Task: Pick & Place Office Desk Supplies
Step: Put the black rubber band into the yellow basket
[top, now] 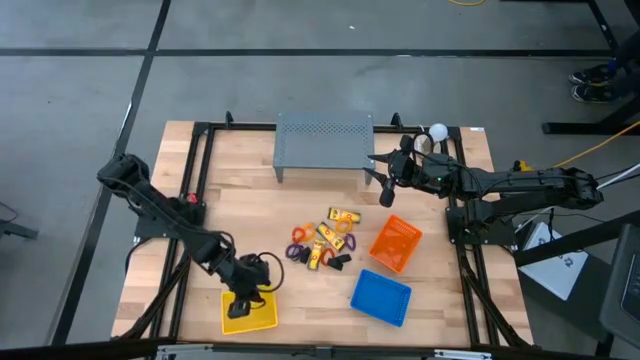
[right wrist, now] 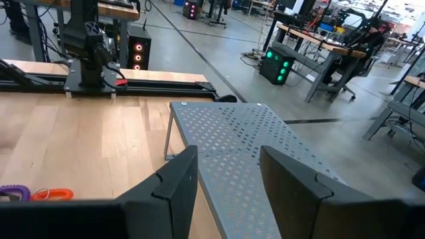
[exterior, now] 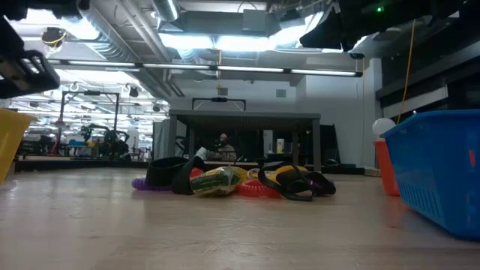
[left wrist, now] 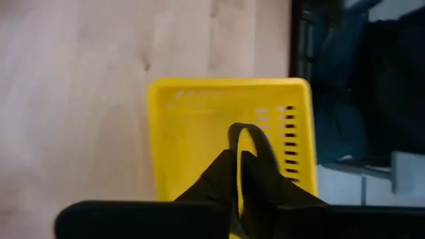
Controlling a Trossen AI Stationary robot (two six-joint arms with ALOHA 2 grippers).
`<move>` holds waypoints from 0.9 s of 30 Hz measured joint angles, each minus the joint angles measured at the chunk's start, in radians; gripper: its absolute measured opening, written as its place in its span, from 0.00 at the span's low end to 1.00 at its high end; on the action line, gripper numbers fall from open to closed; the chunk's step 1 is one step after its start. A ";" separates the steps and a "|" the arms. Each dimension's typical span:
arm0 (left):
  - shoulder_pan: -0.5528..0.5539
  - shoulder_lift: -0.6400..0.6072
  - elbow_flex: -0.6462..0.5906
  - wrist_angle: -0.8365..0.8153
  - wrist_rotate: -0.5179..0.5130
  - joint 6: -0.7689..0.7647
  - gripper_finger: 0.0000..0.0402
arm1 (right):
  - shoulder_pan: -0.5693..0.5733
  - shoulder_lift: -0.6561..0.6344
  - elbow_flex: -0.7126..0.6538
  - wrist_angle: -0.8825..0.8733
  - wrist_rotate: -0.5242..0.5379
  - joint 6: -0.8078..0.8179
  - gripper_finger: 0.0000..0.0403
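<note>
The supplies lie in a pile (top: 325, 240) at mid-table: yellow packets, black straps, and purple, orange and red loops, also seen in the low view (exterior: 232, 180). My left gripper (top: 246, 296) hovers over the yellow basket (top: 250, 316) near the table's near-left corner, shut on a thin black strap (left wrist: 249, 136). My right gripper (top: 385, 192) is open beside the right end of the grey perforated shelf (top: 323, 138), touching nothing. In its wrist view the open fingers (right wrist: 229, 159) frame the shelf top (right wrist: 246, 133). My left gripper pinches the black strap between its two shut fingers (left wrist: 222, 169), coming from above and pointing down. Only the strap's thin curved loop (left wrist: 255, 136) shows, sticking out past the fingertips over the yellow basket's floor (left wrist: 199, 126). The fingers hide the rest.
An orange basket (top: 395, 243) and a blue basket (top: 381, 296) stand right of the pile. A white ball (top: 438, 130) sits by the far right frame. A purple loop (right wrist: 13, 192) and an orange loop (right wrist: 52, 194) lie on bare wood near the shelf.
</note>
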 joint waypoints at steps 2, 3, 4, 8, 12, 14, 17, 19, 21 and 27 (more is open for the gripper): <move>0.001 0.000 -0.002 -0.007 -0.021 -0.010 0.12 | 0.000 0.000 0.000 0.000 0.000 0.000 0.41; 0.001 0.000 -0.002 -0.010 -0.034 -0.010 0.15 | 0.000 0.000 0.000 0.000 0.000 0.000 0.41; 0.001 0.000 -0.002 -0.011 -0.045 -0.009 0.18 | 0.000 0.000 0.000 0.000 0.000 0.000 0.41; 0.001 0.000 -0.002 -0.014 -0.059 -0.002 0.31 | 0.000 0.000 0.000 0.000 0.001 0.000 0.41; 0.003 -0.001 -0.001 -0.015 -0.090 0.055 0.42 | 0.000 0.000 0.000 0.000 0.001 -0.003 0.41; 0.015 -0.003 0.001 -0.016 -0.142 0.098 0.46 | 0.000 0.000 0.000 0.000 0.001 -0.003 0.41; 0.044 -0.003 0.016 -0.019 -0.211 0.195 0.49 | 0.000 0.000 0.000 0.000 0.001 -0.003 0.41; 0.069 -0.003 0.037 -0.023 -0.254 0.268 0.50 | 0.000 0.000 0.000 0.000 0.001 -0.003 0.41; 0.094 -0.003 0.061 -0.049 -0.264 0.322 0.50 | 0.000 0.000 0.000 0.000 0.001 -0.003 0.41; 0.164 -0.003 0.101 -0.120 -0.251 0.376 0.50 | 0.000 0.000 0.000 0.000 0.002 0.009 0.41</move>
